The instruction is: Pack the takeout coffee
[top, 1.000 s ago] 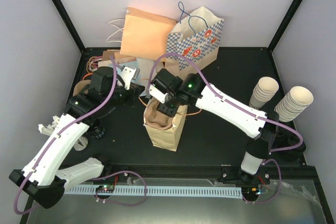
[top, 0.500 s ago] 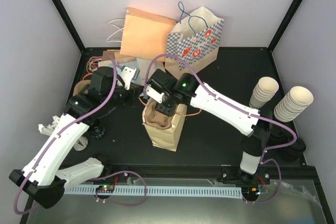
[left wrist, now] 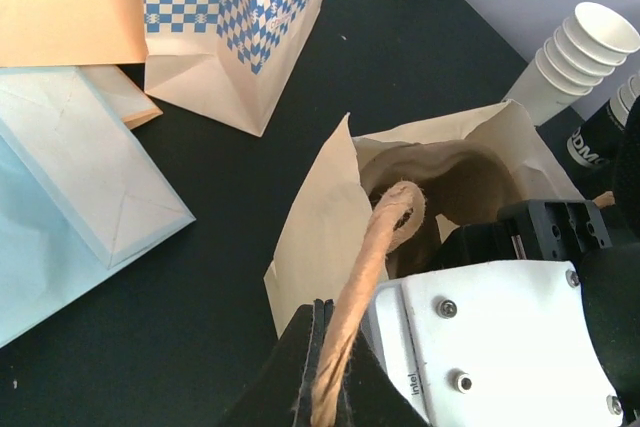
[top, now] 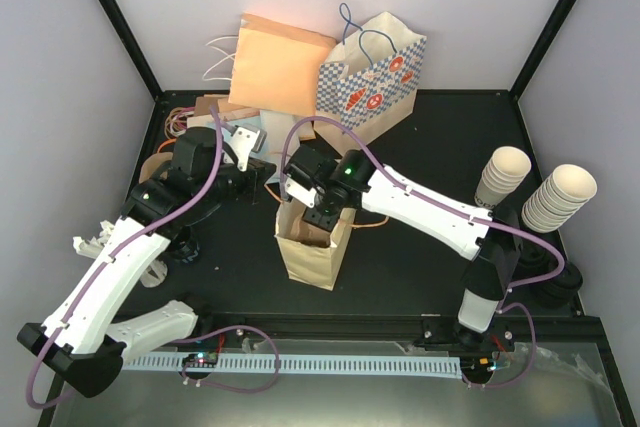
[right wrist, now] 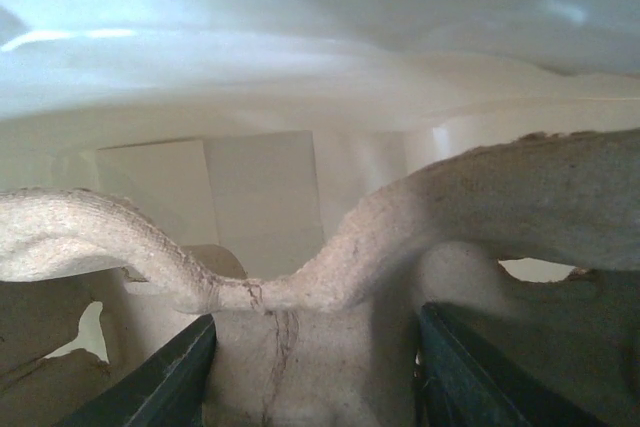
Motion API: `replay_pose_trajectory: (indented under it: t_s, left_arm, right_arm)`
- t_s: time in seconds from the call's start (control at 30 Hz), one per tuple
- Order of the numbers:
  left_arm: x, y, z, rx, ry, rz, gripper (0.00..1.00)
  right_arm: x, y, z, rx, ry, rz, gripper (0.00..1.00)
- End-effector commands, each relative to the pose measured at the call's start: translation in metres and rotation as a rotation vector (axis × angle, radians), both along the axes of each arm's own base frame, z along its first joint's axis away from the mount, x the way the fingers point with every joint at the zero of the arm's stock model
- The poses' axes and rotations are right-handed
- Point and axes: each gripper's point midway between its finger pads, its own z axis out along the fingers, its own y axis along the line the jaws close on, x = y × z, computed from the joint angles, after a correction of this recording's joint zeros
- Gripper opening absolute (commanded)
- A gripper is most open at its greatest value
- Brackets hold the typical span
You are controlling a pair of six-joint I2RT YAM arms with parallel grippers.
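In brown bag [top: 310, 257], right tool [right wrist: 315, 347] grasping pulp tray [right wrist: 520, 197], left tool [left wrist: 326, 352] clenching rope handle [left wrist: 385, 222], "intel" on mount [left wrist: 490, 332]

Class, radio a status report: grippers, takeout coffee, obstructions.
Left gripper shut on twine handle of brown paper bag. Right gripper shut on beige moulded-pulp cup carrier inside bag. Takeout coffee not in view.

Right gripper [top: 318, 209] inside mouth of brown bag [top: 312, 255] — bag upright, left gripper [top: 262, 173] just beside it.
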Motion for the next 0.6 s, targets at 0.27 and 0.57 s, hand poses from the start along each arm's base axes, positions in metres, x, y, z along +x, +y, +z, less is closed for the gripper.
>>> replay_pose_trajectory:
  t_s: [0.27,0.57]
  left_arm:
    - [0.011,0.021,0.019,0.031,-0.062,0.119,0.02]
    - [0.015,0.038,0.017,0.081,-0.063,0.204,0.02]
  right_arm:
    - [-0.009,-0.007,-0.015,-0.022,0.042,-0.016,0.52]
    - [-0.013,-0.015,-0.010,-0.014,0.044,-0.026,0.52]
